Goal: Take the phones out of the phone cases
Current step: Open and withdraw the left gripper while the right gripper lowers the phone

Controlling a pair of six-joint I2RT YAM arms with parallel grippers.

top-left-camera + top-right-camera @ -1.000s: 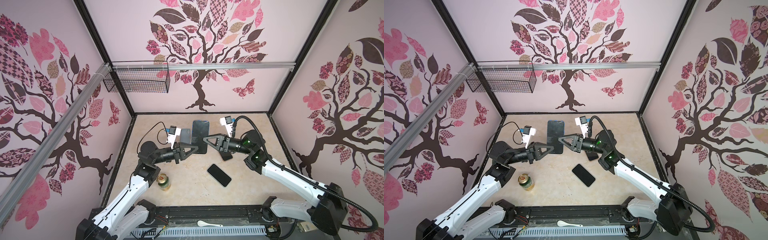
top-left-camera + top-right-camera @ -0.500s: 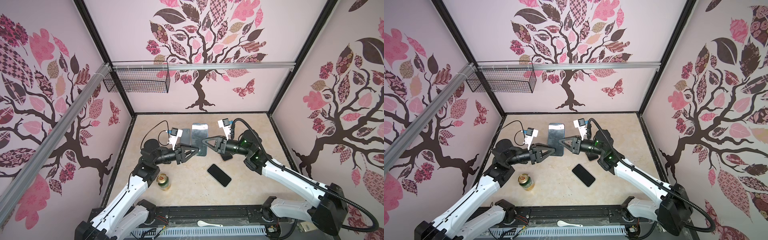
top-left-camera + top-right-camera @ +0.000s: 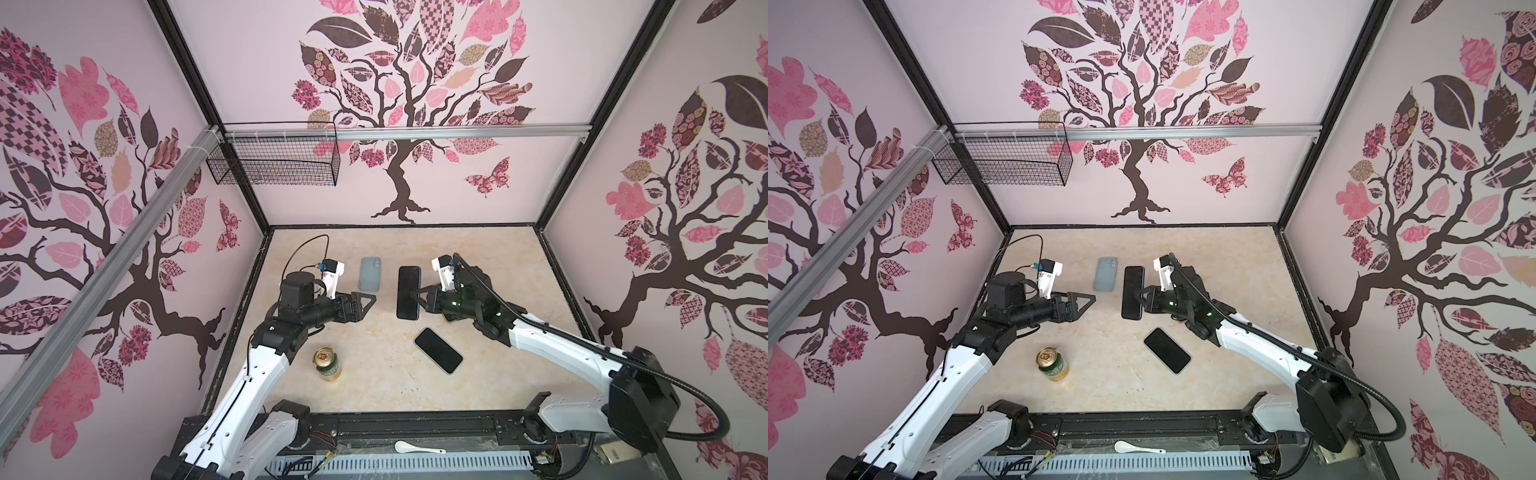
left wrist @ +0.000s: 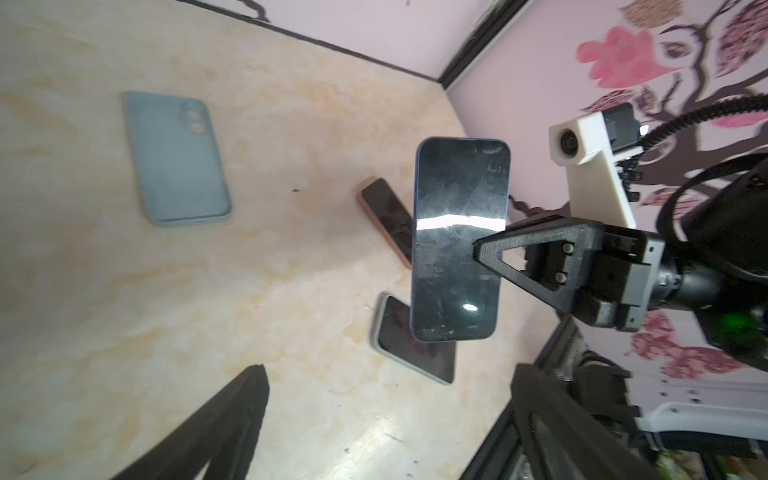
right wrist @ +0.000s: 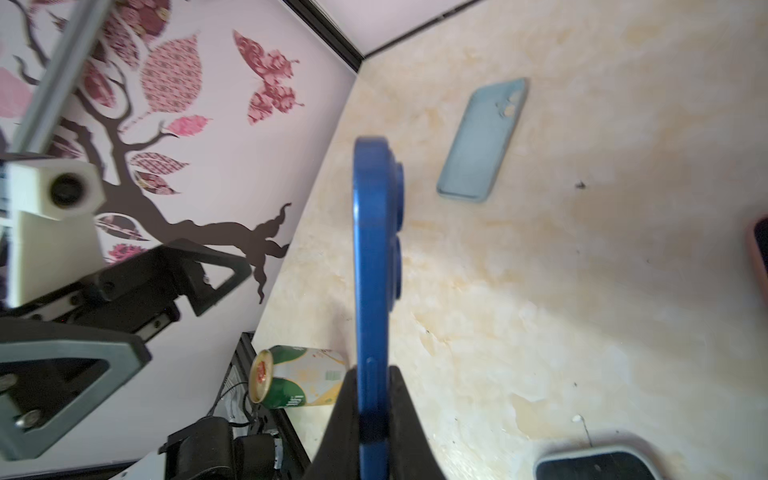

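Phone, both top views: dark screen up (image 3: pixel 408 292) (image 3: pixel 1133 293), above the table (image 3: pixel 374 386), pinched at one long edge by the right gripper (image 3: pixel 415 296) (image 3: pixel 1138 297).
Phone case, both top views: pale blue (image 3: pixel 370 274) (image 3: pixel 1105 274), flat on the table, just beside the phone.
Left gripper, both top views: jaws wide apart (image 3: pixel 365 305) (image 3: pixel 1086 301), holding nothing.
Left wrist view: phone (image 4: pixel 459 237) hangs clear of the phone case (image 4: pixel 178 158).
Right wrist view: right gripper (image 5: pixel 372 395) clamps the phone's blue edge (image 5: pixel 372 249).

Left hand (image 3: pixel 366 305) opened, releasing the phone
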